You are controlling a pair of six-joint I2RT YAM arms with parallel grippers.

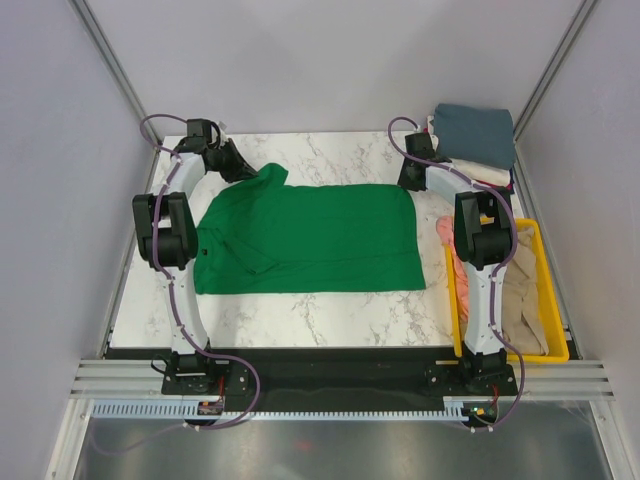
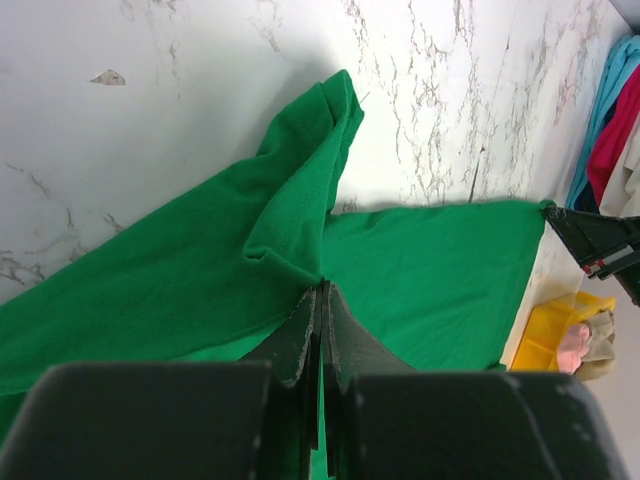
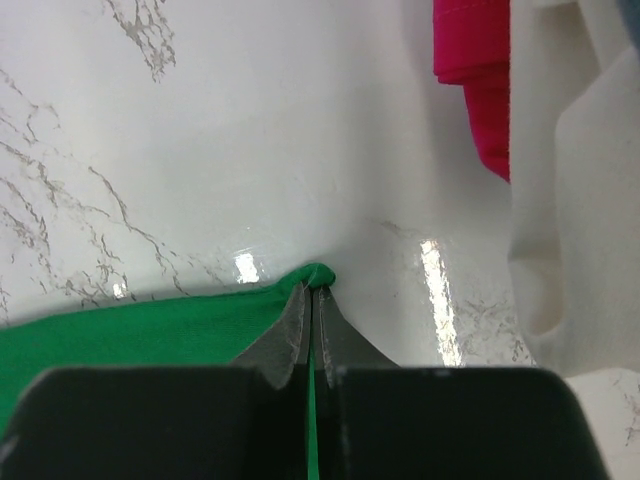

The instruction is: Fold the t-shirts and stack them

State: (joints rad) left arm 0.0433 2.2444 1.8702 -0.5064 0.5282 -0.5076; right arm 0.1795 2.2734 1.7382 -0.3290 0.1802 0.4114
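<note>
Left gripper (image 2: 322,292): jaws pinched tight on a raised fold of the green t-shirt (image 1: 310,238), at the cloth's upper left in the overhead view.
Right gripper (image 3: 312,292): jaws clamped on the shirt's upper right corner.
Green t-shirt: spread across the middle of the marble table (image 1: 330,322).
Folded stack (image 1: 476,135): upper right corner, slate blue on top.
Yellow bin (image 1: 520,356): right edge, holding a pink tee (image 1: 446,233) and a beige tee (image 1: 526,292).
</note>
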